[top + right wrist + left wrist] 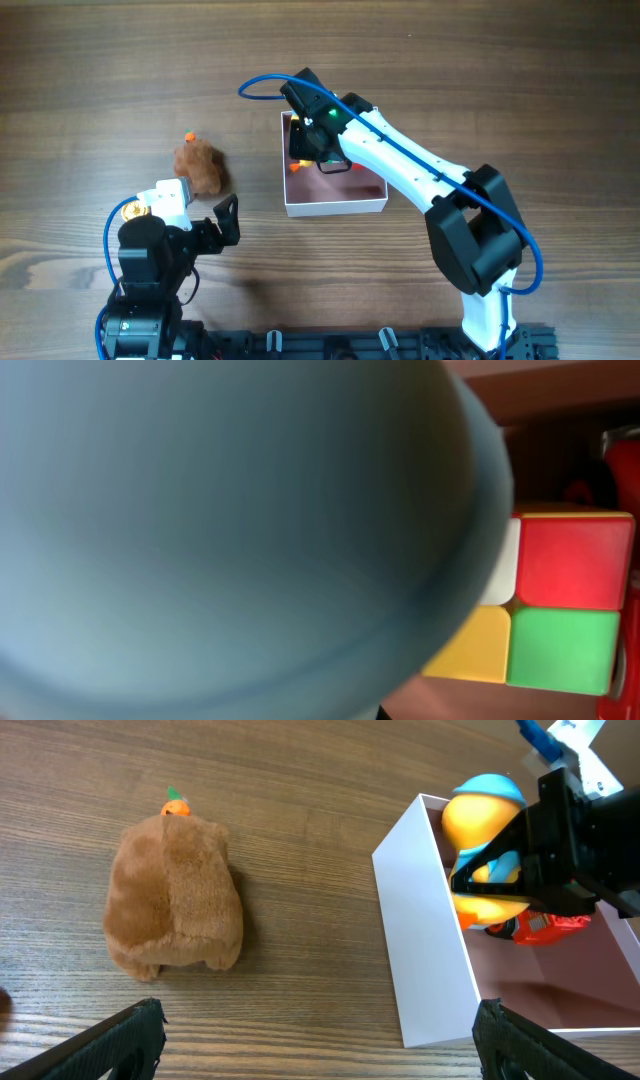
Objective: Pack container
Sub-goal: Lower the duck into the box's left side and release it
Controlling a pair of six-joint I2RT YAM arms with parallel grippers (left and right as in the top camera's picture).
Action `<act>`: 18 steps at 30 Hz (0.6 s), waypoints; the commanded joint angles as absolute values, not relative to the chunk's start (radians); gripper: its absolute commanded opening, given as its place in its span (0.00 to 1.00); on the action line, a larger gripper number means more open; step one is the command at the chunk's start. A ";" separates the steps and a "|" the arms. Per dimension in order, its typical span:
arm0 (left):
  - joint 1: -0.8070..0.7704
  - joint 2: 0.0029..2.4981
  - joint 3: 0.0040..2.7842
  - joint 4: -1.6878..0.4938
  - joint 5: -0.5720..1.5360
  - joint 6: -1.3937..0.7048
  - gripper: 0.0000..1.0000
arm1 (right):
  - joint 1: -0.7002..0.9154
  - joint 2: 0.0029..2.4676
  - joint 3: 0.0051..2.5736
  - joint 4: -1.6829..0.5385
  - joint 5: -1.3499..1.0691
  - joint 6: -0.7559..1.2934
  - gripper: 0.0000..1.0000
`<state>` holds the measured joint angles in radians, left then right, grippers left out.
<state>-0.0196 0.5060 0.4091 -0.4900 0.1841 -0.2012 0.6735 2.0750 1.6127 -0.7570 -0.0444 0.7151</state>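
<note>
Container (335, 207) directly beneath right gripper (490, 870) clenched on yellow duck (478, 815); left gripper (320, 1025) spread, well apart

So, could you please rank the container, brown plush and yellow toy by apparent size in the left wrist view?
1. container, though cropped by the frame
2. brown plush
3. yellow toy, partly hidden

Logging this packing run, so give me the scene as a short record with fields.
container: square shallow white box with pink interior
in box: multicoloured plastic cube; red toy
right claw: shut on yellow round toy with blue cap, over the box
left claw: open, empty
outside box: brown plush toy on the wooden table
</note>
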 commanded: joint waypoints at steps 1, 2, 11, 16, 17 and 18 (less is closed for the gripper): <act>-0.024 0.504 0.432 -0.488 0.189 -0.218 1.00 | 0.675 2.106 1.616 -0.749 -0.047 0.735 0.04; -0.024 0.504 0.432 -0.488 0.189 -0.218 1.00 | 0.675 2.111 1.615 -0.749 -0.047 0.736 0.04; -0.024 0.504 0.432 -0.488 0.189 -0.218 1.00 | 0.676 2.153 1.615 -0.736 -0.088 0.733 0.05; -0.024 0.504 0.432 -0.488 0.189 -0.218 1.00 | 0.678 2.154 1.615 -0.741 -0.114 0.732 0.48; -0.024 0.504 0.432 -0.488 0.189 -0.218 1.00 | 0.681 2.153 1.615 -0.741 -0.114 0.733 0.50; -0.024 0.504 0.432 -0.488 0.189 -0.218 1.00 | 0.683 2.153 1.615 -0.741 -0.114 0.732 0.51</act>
<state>-0.0196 0.5060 0.4091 -0.4900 0.1841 -0.2012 0.6735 2.1323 1.6127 -0.7395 -0.0925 0.7216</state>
